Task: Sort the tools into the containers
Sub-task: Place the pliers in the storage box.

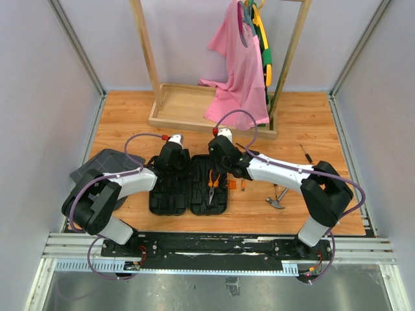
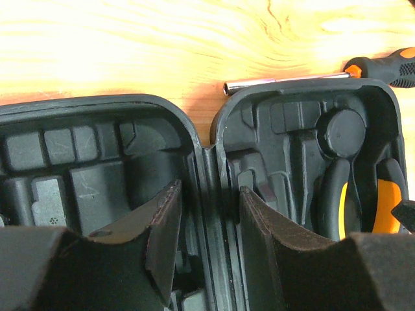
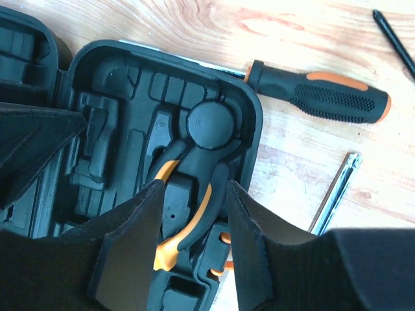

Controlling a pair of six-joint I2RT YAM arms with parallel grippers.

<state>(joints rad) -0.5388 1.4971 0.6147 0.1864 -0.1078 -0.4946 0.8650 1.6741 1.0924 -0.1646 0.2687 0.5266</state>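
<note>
While half-open left hand straddles case hinge, grip unclear, right hand is closing on pliers handles in case.

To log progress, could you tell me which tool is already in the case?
The pliers: they lie in the right half of the case, while the hammer and screwdrivers lie outside it on the table.

Wooden tray blocks behind the case; table left of it is occupied.

I read no text, brand, number or sign anywhere. Checked tool case, pliers, screwdriver: nothing legible from my end.
</note>
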